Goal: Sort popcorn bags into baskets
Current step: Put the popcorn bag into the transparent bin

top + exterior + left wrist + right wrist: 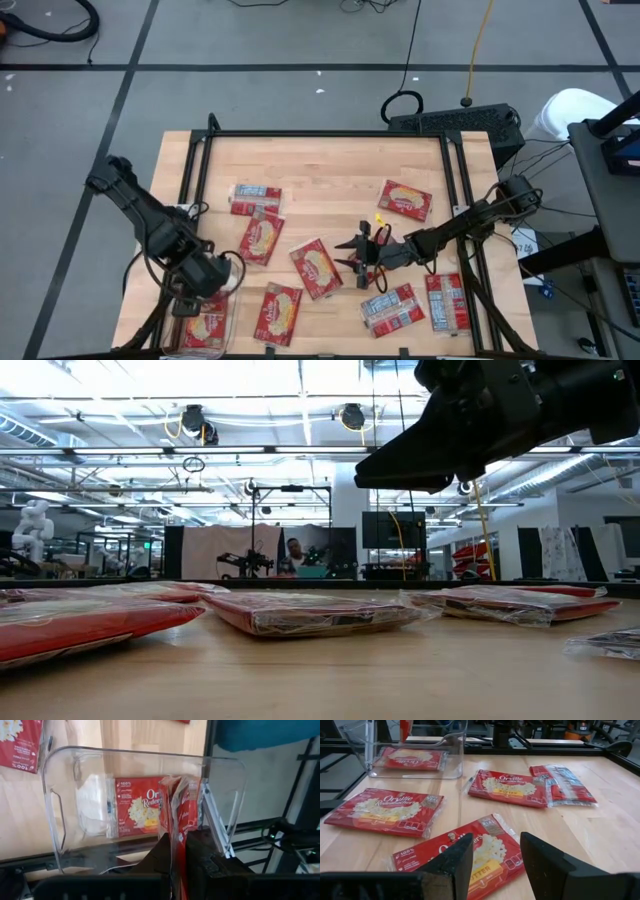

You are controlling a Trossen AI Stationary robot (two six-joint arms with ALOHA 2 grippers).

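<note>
Several red popcorn bags lie flat on the wooden table, among them one [316, 268] at the middle and one [405, 200] at the far right. The see-through basket [50, 810] stands at the near left corner, and one bag [137, 807] lies flat on its bottom. My left gripper [200, 290] hangs over the basket, shut on another bag [180, 800]. My right gripper [496, 845] stands open near the table's middle, just above a bag [470, 852], with nothing between its fingers. My left gripper pinches one end of the bag [177, 837] between its two fingers. The fingers point steeply down into the basket. The bag stands on edge beyond the fingertips, crumpled and lifted clear of the basket's bottom and of the bag lying there.
Two bags [256, 198] [262, 238] lie left of the middle and one [278, 312] at the near edge. Two label-side-up bags [392, 308] [447, 302] lie at the near right. A black frame [330, 134] runs round the table top.
</note>
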